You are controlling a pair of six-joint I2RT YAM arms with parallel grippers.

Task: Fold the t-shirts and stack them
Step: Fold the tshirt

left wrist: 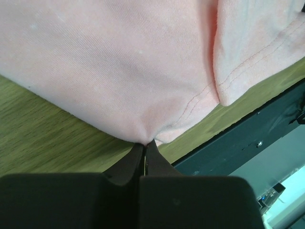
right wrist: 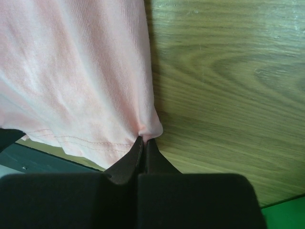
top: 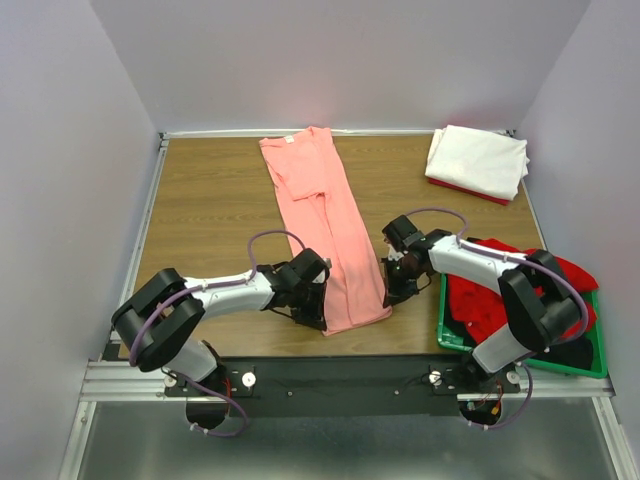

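Wooden table (top: pixel 210 210), pink t-shirt (top: pixel 325 225), crate (top: pixel 444 338) half hidden

Wood-grain table boxed in by pale walls on three sides.

Table (top: pixel 205 205) top is brown wood grain, with a pale strip along its far and left edges. Back wall (top: pixel 340 60), left wall (top: pixel 60 180) and right wall (top: pixel 590 110) are plain pale lavender-grey and stand close against the table's edges. Light soft and even, with a faint pinkish glow low on the back wall. Near edge: black plate (top: pixel 340 375) on a silver metal rail (top: pixel 120 378). Below that, a dull grey floor (top: pixel 330 450).
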